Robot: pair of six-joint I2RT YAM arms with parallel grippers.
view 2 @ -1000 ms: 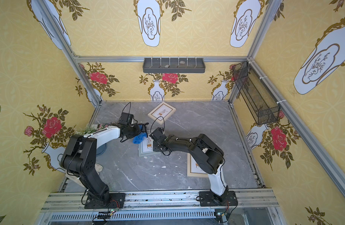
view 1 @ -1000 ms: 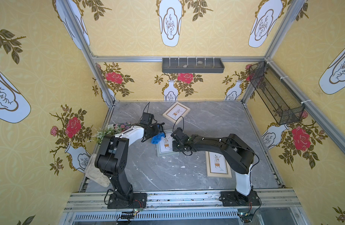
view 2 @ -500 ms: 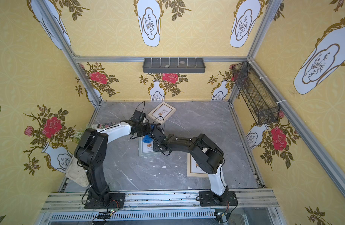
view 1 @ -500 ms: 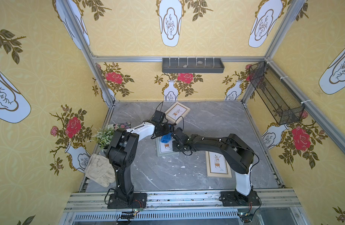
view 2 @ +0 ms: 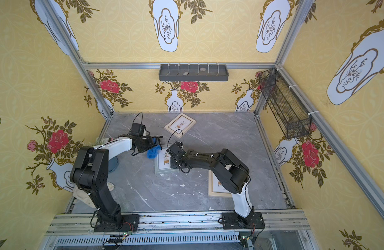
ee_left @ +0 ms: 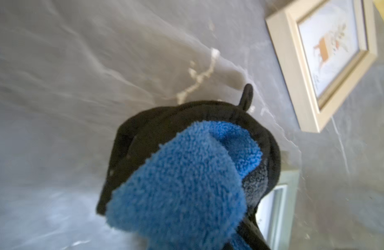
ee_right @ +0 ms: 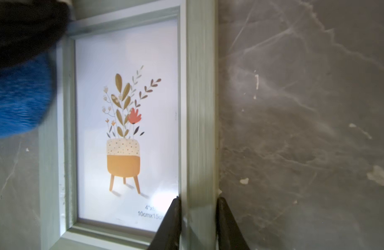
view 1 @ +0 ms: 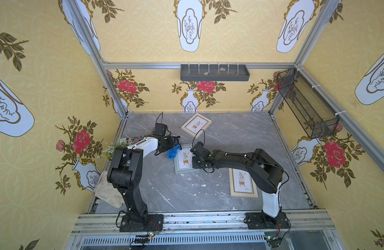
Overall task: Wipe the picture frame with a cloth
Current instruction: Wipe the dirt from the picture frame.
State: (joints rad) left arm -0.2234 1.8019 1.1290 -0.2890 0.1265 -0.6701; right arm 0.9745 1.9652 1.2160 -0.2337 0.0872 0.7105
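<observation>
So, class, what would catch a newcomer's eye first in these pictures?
The bright blue cloth, bunched in the left gripper over the far left corner of the green picture frame mid-table. The right gripper clamps that frame's side rail, and loud yellow rose wallpaper surrounds everything.

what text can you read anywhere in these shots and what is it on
"4"x", rest hidden by the right gripper: print in the green frame.
"10cmx15c", end hidden likewise: same print, line below.
far beige frame, near beige frame: captions too small to read.
</observation>
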